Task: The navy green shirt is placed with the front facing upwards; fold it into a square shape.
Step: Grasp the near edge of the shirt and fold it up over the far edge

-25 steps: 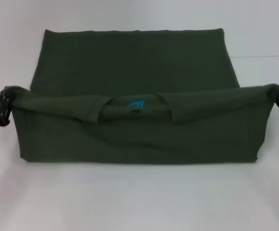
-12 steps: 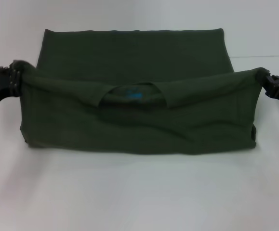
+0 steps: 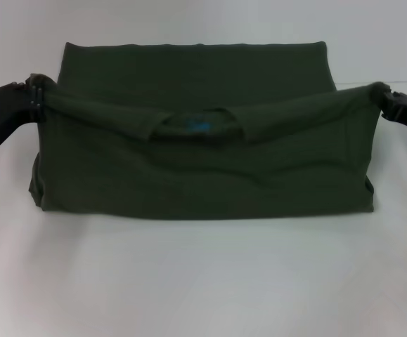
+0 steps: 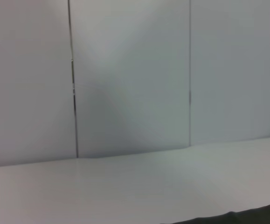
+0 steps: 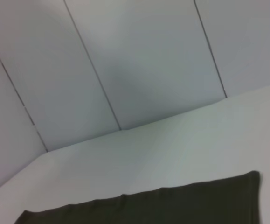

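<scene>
table (image 3: 203,281): white, carries everything; pale panelled wall behind.
navy green shirt (image 3: 203,175): lies mid-table, far hem flat; collar edge lifted and stretched between both sides, blue label (image 3: 197,126) showing at the neck.
left gripper (image 3: 33,100): at the shirt's left shoulder corner, fingers closed on the cloth, held off the table.
right gripper (image 3: 384,100): at the right shoulder corner, fingers pinched on the cloth, same height.
step: lengthwise fold, collar end carried toward the far hem.
next: likely move both corners level, then release, letting the edge drop short of the hem.
</scene>
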